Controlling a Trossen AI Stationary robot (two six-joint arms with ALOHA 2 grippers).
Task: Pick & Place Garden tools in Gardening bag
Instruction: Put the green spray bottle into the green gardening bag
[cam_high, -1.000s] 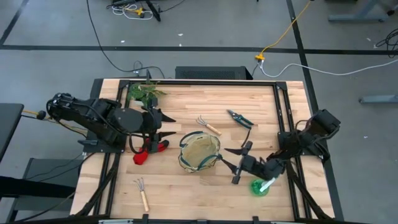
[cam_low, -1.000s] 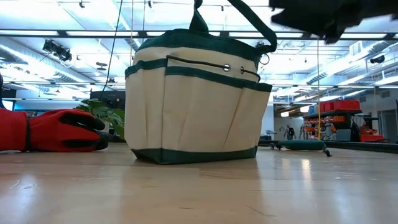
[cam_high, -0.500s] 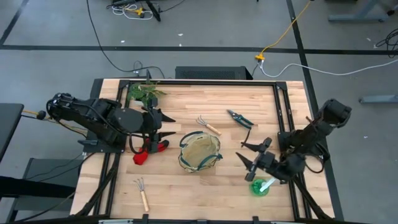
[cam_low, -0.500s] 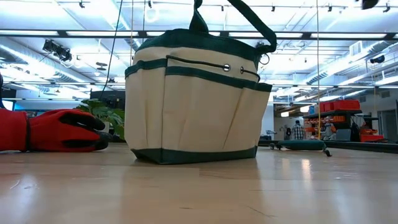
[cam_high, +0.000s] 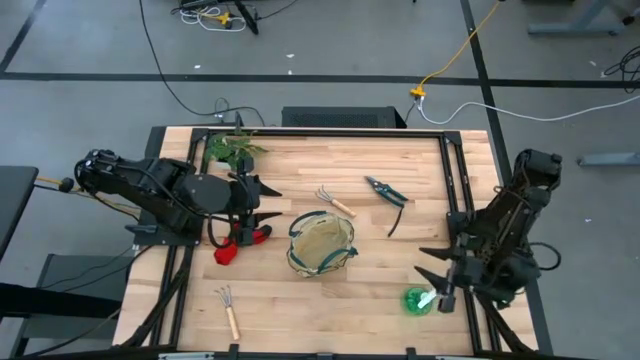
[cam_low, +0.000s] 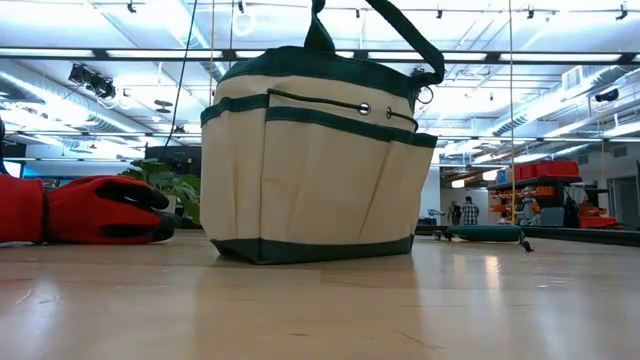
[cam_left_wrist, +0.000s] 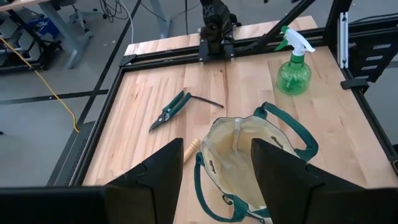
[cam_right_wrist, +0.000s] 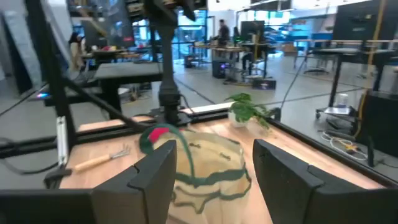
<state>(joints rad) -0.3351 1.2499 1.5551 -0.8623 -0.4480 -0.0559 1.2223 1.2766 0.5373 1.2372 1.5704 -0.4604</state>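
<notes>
1. Fingers of the right gripper (cam_high: 437, 283) are seen apart and empty, just beside the green spray bottle (cam_high: 418, 300); the left gripper (cam_high: 262, 208), also apart, hangs over the red gloves (cam_high: 232, 245).
2. The bottle is judged light and slippery, best taken at its white neck.
3. The gardening bag (cam_high: 321, 244) stands mid-table; its open mouth is shown only from above, its side pockets clearly only in the low view.

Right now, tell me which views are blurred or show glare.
Right wrist view: soft and smeared, with the bag and plant fuzzy. Low view: the bag is sharp, the near table blurs and shines with ceiling-light glare. High view: evenly lit, crisp. Left wrist view: clear on the shears and spray bottle.
</notes>
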